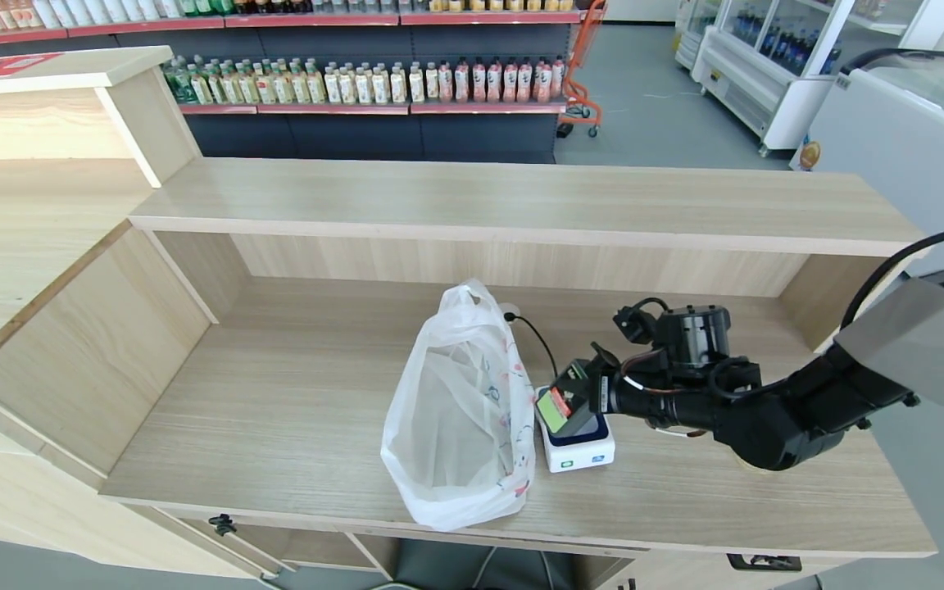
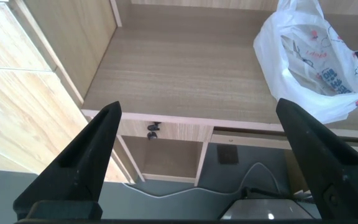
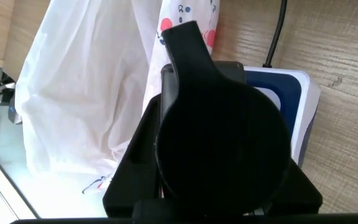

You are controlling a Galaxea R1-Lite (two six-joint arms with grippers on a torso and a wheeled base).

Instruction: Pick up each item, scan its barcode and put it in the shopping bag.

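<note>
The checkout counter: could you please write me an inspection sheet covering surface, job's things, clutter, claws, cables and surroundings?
Surface: wooden counter, pale grain.
Job's things: white shopping bag stands open beside the scanner; a small item with a green and red label is held just above the scanner.
Clutter: nothing seen.
Claws: right claw shut on the small item; left claw open, out past the counter's front edge.
Cables: black cable runs from behind the scanner toward the counter's back wall.
Surroundings: shelves of bottles and freezers beyond the counter.
</note>
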